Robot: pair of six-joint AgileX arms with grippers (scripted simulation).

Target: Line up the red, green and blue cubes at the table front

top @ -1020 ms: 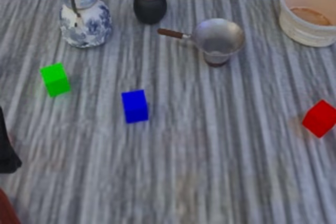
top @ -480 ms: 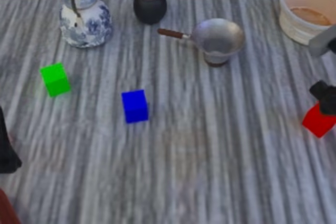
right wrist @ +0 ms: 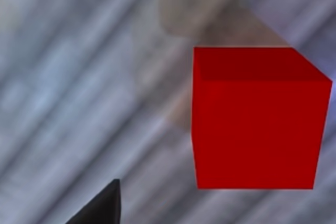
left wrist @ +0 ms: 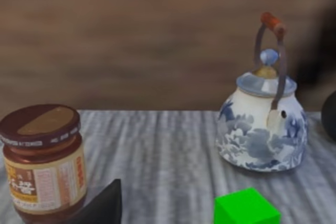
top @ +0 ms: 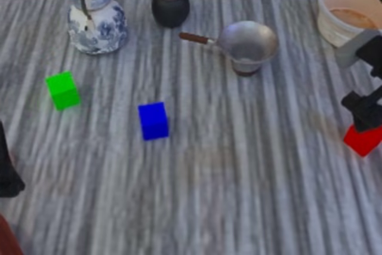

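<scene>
The red cube [top: 363,140] lies at the table's [top: 239,183] far right edge. My right gripper [top: 365,111] hangs over its rear part, open and holding nothing. In the right wrist view the red cube [right wrist: 257,124] sits on the table beside one dark fingertip [right wrist: 107,203]; the other finger is out of frame. The green cube [top: 62,90] rests at the left and the blue cube [top: 153,120] left of centre. My left gripper [top: 6,174] is parked at the left edge, open, with the green cube [left wrist: 245,208] just ahead of it.
Along the back stand a blue-and-white teapot [top: 96,19], a black round pot [top: 171,6], a metal pan with a wooden handle [top: 248,43] and a cream bowl [top: 349,13]. A brown-lidded jar [left wrist: 42,161] stands by the left gripper.
My right arm has come in from the right edge and moved over the red cube, now covering its rear part. The cubes and the left arm have not moved.
</scene>
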